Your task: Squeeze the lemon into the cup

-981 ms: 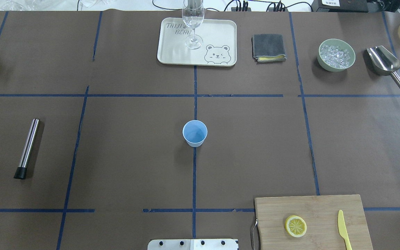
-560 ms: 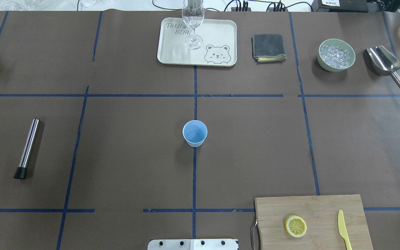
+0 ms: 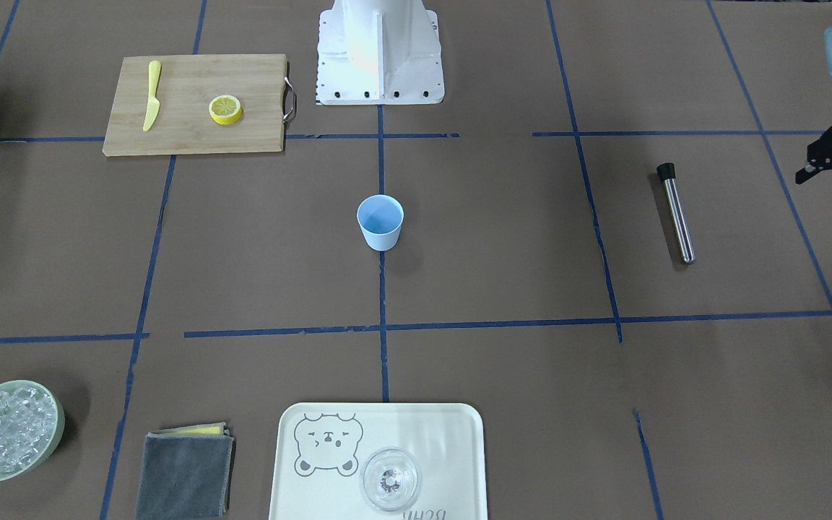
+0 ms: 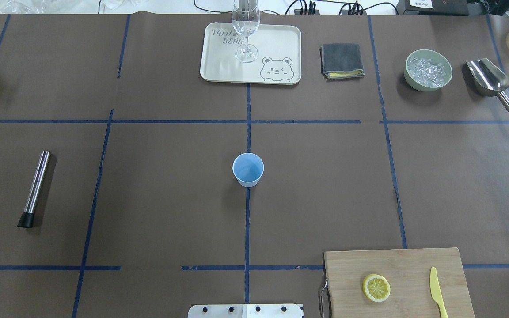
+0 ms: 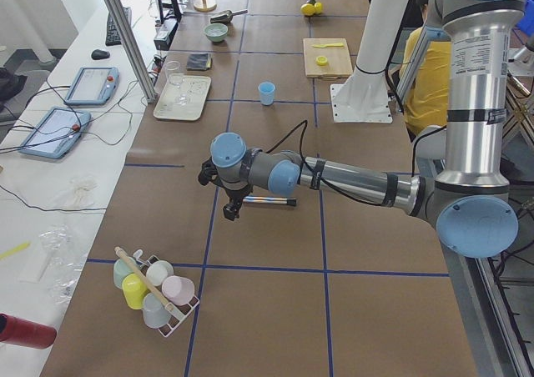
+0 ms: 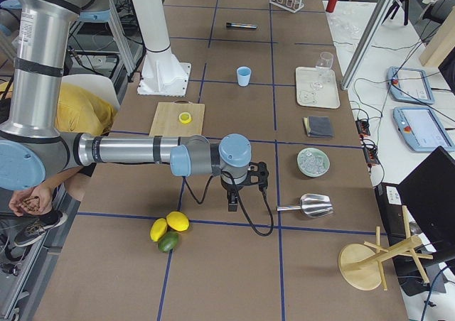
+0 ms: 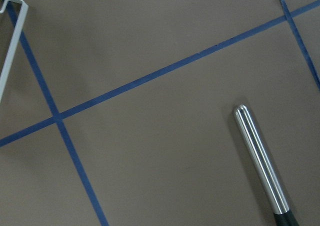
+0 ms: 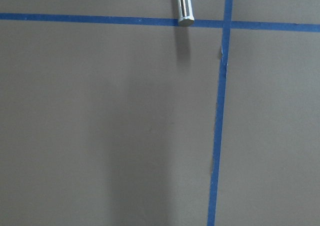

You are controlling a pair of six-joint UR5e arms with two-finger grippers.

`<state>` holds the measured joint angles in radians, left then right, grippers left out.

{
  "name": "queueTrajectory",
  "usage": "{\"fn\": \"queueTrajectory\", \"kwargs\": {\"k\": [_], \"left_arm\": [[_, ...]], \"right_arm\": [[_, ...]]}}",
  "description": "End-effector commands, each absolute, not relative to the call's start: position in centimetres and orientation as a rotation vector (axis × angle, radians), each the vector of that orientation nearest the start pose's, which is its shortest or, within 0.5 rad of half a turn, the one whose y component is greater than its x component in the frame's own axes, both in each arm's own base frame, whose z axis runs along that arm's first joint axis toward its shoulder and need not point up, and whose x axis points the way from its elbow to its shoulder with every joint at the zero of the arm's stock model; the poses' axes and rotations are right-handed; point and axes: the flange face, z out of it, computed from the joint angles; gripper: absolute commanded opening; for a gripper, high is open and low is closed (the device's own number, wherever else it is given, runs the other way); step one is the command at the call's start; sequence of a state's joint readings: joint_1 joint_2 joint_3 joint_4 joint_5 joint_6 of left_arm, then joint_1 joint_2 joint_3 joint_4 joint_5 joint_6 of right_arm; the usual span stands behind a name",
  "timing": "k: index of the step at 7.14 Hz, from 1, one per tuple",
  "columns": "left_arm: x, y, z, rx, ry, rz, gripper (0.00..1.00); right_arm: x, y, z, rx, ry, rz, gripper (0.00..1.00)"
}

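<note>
Left gripper (image 5: 227, 208) and right gripper (image 6: 245, 193) hang far from lemon (image 4: 376, 287) and cup (image 4: 248, 169); both are spread wide open.

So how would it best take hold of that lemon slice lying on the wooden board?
Probably straight down from above, pinching opposite sides of the yellow rind. The lemon slice lies flat on the cutting board, so only its thin round edge offers a grip, and a sideways approach would meet the board. The yellow knife lies apart from it, leaving room around the slice.
</note>
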<state>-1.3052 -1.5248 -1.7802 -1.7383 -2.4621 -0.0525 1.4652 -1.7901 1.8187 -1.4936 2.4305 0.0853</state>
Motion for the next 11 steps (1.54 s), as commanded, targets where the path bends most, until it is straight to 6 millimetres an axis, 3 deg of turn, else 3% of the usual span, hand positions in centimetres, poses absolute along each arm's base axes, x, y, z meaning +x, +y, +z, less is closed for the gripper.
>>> {"fn": "queueTrajectory", "kwargs": {"k": [1, 2, 3, 5, 6, 7, 9, 10, 11], "left_arm": [[15.4, -46.9, 53.8, 0.066, 0.927, 0.23, 1.0], [19.2, -46.8, 52.7, 0.042, 0.913, 0.201, 1.0], [22.9, -46.3, 53.4, 0.011, 0.857, 0.185, 1.0], [23.2, -46.6, 53.1, 0.028, 0.847, 0.185, 0.98], [23.1, -46.5, 52.7, 0.033, 0.85, 0.186, 0.98], [23.1, -46.5, 52.7, 0.035, 0.851, 0.186, 0.99], [23.0, -46.3, 50.5, 0.073, 0.873, 0.206, 0.99], [23.0, -46.3, 49.8, 0.084, 0.88, 0.211, 0.99], [23.0, -46.4, 49.6, 0.105, 0.896, 0.221, 0.99]], "right_arm": [[1.0, -40.6, 61.7, 0.015, -0.901, -0.077, 1.0], [1.0, -40.6, 61.8, 0.012, -0.902, -0.074, 1.0], [1.0, -40.6, 61.8, 0.009, -0.902, -0.073, 1.0], [-0.3, -40.5, 61.4, -0.003, -0.906, -0.096, 1.0], [-4.1, -40.4, 59.6, -0.06, -0.908, -0.091, 1.0], [-7.8, -39.7, 56.5, -0.064, -0.932, -0.057, 1.0], [-17.0, -34.8, 53.3, -0.063, -1.028, 0.033, 1.0], [-23.1, -31.8, 50.1, -0.07, -1.021, 0.071, 1.0], [-27.3, -28.7, 47.4, -0.085, -1.019, 0.081, 1.0]]}}
